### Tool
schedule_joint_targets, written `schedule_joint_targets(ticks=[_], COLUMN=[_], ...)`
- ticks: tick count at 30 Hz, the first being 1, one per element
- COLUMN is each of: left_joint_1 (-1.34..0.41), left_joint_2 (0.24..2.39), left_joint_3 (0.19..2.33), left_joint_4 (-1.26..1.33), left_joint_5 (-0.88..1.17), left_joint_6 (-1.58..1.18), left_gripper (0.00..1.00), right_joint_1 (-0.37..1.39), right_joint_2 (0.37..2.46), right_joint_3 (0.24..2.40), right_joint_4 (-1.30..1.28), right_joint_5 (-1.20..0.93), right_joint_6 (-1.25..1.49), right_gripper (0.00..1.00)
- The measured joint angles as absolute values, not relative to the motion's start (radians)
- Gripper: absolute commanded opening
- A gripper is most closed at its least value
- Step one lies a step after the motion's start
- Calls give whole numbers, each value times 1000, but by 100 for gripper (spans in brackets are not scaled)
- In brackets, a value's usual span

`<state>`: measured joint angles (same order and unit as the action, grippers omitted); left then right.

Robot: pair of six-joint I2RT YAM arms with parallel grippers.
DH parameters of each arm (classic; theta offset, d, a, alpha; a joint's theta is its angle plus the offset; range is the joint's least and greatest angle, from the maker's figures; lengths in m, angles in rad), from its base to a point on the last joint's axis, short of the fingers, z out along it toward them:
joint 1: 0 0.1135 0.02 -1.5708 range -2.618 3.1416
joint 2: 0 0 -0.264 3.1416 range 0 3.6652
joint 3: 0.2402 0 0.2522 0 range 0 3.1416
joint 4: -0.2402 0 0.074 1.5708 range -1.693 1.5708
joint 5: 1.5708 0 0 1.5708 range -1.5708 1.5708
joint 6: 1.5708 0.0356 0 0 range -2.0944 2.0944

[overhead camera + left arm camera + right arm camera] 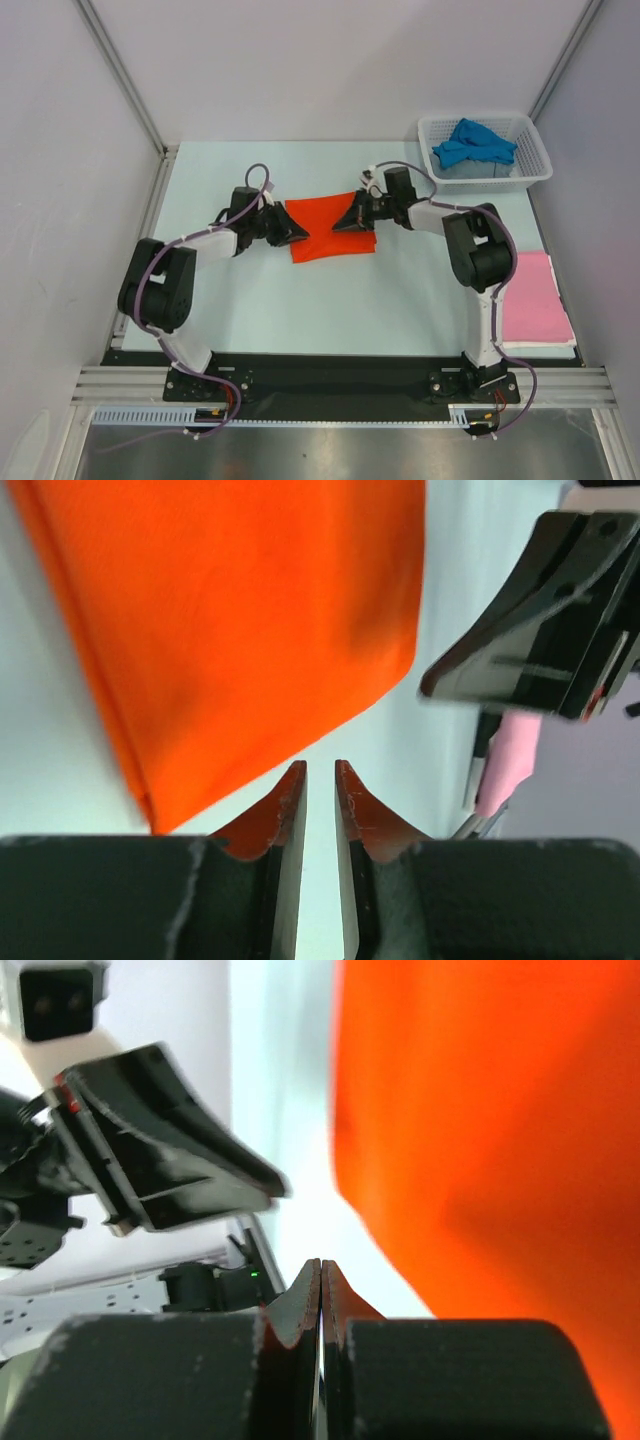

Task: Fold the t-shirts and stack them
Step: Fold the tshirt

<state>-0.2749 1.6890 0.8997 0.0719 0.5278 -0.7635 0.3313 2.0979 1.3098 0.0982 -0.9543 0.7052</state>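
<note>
The orange-red t-shirt (325,242) lies folded into a rectangle on the middle of the table. My left gripper (297,236) hovers at its left edge, jaws a narrow slit apart with only table showing between them (320,770); the cloth (240,630) lies just ahead. My right gripper (342,221) is over the shirt's upper middle, shut with nothing in it (321,1263), the orange cloth (490,1130) to its right. The pink t-shirt (535,295) lies folded flat at the table's right edge. The blue t-shirt (475,143) is bunched in the basket.
A white mesh basket (437,124) stands at the back right corner. The two grippers face each other closely: the right one (530,630) shows in the left wrist view, the left one (170,1150) in the right wrist view. Walls enclose the table.
</note>
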Motion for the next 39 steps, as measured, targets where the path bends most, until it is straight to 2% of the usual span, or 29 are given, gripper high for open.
schedule_joint_targets(ticks=[6,11,19,21,22,23,24,27,32,39], left_joint_1=[-274,-263,-260,-260,-260,-261,-265,-298,-507,-912], left_joint_2=[1865,1929,1899,1871,1850,1825,1800,1684,1532,1523], left_joint_3=[962,964,961,961,960,956,955,955,1026,1056], left_joint_4=[143,145,95,47,18,-14,-44,-137,-253,-247], left_joint_5=[554,570,551,525,511,493,477,396,176,-172], left_joint_6=[-816,-836,-785,-747,-722,-695,-674,-584,-398,-59], left_gripper=[20,18,18,26,30,37,40,50,67,69], right_joint_1=[435,432,345,289,258,231,199,121,92,62], right_joint_2=[2233,2299,2114,2038,1998,1958,1909,1756,1602,1556], right_joint_3=[1405,1343,1056,1002,987,981,980,982,1009,1011], right_joint_4=[221,242,170,77,27,-29,-89,-216,-340,-431], right_joint_5=[-976,-997,-1011,-990,-976,-955,-921,-837,-747,-697], right_joint_6=[808,852,717,670,645,620,593,533,476,469], right_gripper=[0,0,0,1,6,14,25,37,48,57])
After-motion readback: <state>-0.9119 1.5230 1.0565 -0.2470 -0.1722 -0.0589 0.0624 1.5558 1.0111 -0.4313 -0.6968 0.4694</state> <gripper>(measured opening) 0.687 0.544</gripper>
